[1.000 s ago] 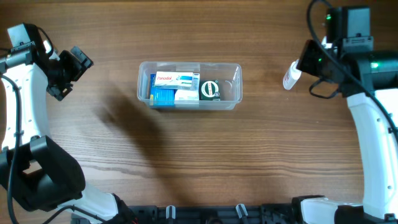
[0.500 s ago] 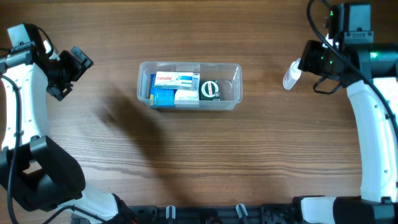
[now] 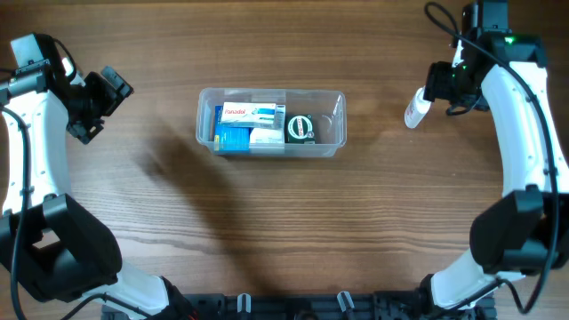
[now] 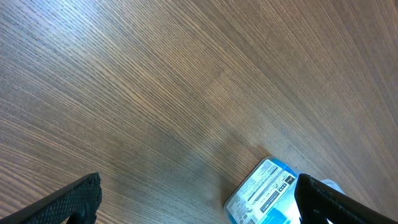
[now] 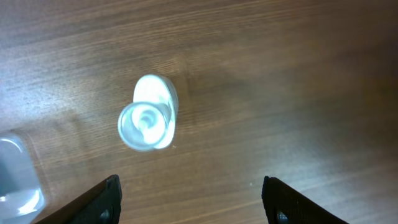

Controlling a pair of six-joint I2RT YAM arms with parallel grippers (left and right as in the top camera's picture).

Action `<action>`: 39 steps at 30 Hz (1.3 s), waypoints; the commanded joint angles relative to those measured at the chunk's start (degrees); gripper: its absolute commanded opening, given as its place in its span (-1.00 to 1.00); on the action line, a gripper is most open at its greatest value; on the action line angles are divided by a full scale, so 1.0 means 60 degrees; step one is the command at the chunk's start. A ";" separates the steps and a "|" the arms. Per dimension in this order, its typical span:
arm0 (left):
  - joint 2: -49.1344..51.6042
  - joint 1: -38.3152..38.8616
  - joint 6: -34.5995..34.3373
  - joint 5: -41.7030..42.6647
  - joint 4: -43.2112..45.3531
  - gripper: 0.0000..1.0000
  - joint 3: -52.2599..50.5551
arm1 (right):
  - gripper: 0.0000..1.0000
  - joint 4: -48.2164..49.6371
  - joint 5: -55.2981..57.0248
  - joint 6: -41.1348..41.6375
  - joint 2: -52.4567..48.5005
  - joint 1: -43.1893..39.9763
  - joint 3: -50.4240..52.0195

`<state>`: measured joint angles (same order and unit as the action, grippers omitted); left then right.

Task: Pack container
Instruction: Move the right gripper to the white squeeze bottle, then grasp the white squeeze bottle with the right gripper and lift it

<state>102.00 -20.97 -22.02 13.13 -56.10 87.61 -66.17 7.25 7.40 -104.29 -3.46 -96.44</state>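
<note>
Showing end-on to right claw: bottle

Left arm: smooth white shell links, black joints, bulky rounded black elbow housing. Thin black cable runs along white link. Black blocky wrist unit at tip.
Right arm: same white shell, black joints, black elbow. Black wrist unit with small green light lit, black cable loop beside it.
Jaws, both sides: matte black, blunt, rough-edged in the wrist views.
</note>
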 commanded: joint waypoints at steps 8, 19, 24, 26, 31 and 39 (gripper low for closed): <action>-0.0142 -0.0033 -0.0127 -0.0058 0.0025 0.99 0.0157 | 0.52 0.1031 -0.0816 -0.0747 -0.0375 0.0011 0.0299; -0.0142 -0.0033 -0.0127 -0.0058 0.0025 1.00 0.0157 | 0.55 0.3413 -0.1432 -0.1242 -0.0375 0.0011 0.2830; -0.0142 -0.0033 -0.0127 -0.0058 0.0025 0.99 0.0157 | 0.51 0.3683 -0.1435 -0.1228 -0.0375 0.0011 0.2903; -0.0142 -0.0033 -0.0127 -0.0058 0.0025 0.99 0.0157 | 0.44 0.3785 -0.1435 -0.1220 -0.0375 0.0011 0.2903; -0.0142 -0.0033 -0.0127 -0.0058 0.0025 1.00 0.0157 | 0.41 0.3945 -0.1439 -0.1213 -0.0390 0.0011 0.2911; -0.0142 -0.0033 -0.0127 -0.0058 0.0025 1.00 0.0157 | 0.40 0.4226 -0.1435 -0.1213 -0.0390 0.0011 0.2911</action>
<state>102.00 -20.97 -22.02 13.13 -56.10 87.61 -41.54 -0.43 0.54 -105.86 -3.49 -79.40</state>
